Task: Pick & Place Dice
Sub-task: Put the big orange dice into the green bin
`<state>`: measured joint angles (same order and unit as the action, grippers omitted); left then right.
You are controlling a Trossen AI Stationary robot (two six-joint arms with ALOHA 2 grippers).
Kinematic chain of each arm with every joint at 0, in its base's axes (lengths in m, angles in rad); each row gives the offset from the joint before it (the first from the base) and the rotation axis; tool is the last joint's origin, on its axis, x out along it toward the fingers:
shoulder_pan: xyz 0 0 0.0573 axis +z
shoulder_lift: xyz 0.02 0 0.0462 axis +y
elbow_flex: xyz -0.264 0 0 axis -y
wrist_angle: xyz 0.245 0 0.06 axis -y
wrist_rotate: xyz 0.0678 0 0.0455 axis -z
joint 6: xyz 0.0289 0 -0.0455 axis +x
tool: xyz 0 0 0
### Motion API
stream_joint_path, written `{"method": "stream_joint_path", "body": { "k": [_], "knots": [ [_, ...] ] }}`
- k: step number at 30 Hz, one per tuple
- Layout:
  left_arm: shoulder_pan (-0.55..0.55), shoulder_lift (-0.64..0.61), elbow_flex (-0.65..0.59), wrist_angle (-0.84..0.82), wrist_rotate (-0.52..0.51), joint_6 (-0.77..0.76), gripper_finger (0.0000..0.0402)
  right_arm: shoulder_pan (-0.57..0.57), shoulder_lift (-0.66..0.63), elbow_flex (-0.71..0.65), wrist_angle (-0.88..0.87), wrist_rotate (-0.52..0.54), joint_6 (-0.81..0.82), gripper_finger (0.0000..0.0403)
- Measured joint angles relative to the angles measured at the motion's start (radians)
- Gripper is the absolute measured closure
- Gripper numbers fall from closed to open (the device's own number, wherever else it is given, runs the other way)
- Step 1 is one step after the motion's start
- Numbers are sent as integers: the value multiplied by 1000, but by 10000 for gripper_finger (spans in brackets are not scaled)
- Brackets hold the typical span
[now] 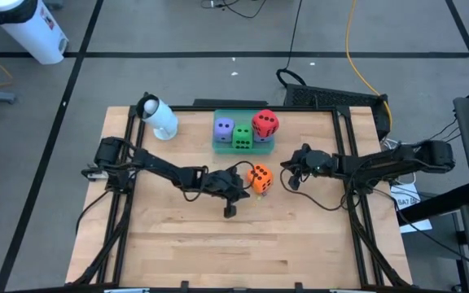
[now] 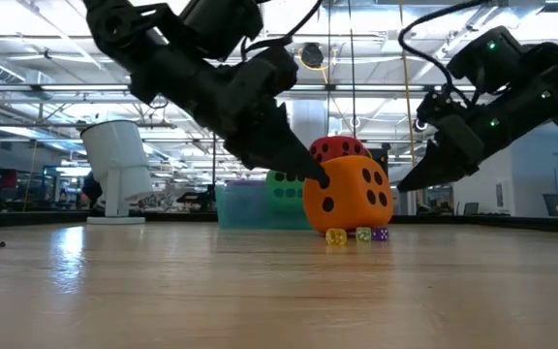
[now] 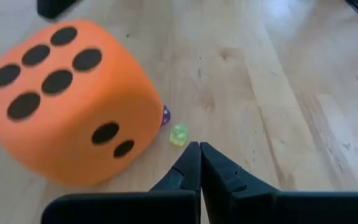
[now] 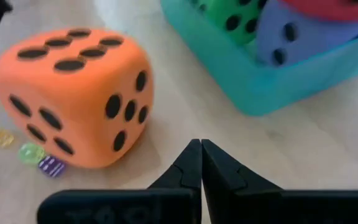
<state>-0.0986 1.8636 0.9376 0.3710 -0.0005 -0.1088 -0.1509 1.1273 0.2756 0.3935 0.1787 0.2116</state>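
Observation:
The orange die [image 1: 260, 177] [image 2: 349, 197] rests flat on the wooden table, near the middle. My left gripper [image 3: 199, 147] [image 2: 318, 178] is shut and slants down close beside the die's left side; the left wrist view shows a tiny green die and a tiny purple one between its tips and the die. My right gripper [image 4: 201, 144] [image 2: 401, 185] is shut and hangs above the table just right of the die, holding nothing. A purple die [image 1: 224, 128], a green die [image 1: 242, 138] and a red die [image 1: 265, 124] sit in the teal tray [image 1: 216, 146] behind.
Three tiny translucent dice, yellow [image 2: 336, 236], green [image 2: 363, 234] and purple [image 2: 381, 234], lie at the orange die's foot. A white cylinder-shaped object [image 1: 159, 118] stands at the far left. Bare wood spreads across the table's near half.

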Motion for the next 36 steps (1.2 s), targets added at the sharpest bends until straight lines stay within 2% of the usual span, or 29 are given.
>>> {"method": "stream_joint_path", "body": {
  "k": [5, 10, 19, 29, 36],
  "knots": [
    [-2, 2, 26, -51, -59, -34, 399, -18, 109, 0, 87, -9, -13, 403],
    [0, 2, 26, -55, -71, -58, 398, -51, 193, 13, 188, -118, -14, 403],
    [10, 48, 48, -43, -71, -59, 399, -43, 305, 79, 212, -183, -14, 403],
    [28, 135, 146, -90, -105, -104, 398, 2, 353, 136, 219, -218, -45, 403],
    [24, 134, 147, -109, -132, -122, 399, 23, 354, 145, 226, -217, -48, 403]
  ]
}}
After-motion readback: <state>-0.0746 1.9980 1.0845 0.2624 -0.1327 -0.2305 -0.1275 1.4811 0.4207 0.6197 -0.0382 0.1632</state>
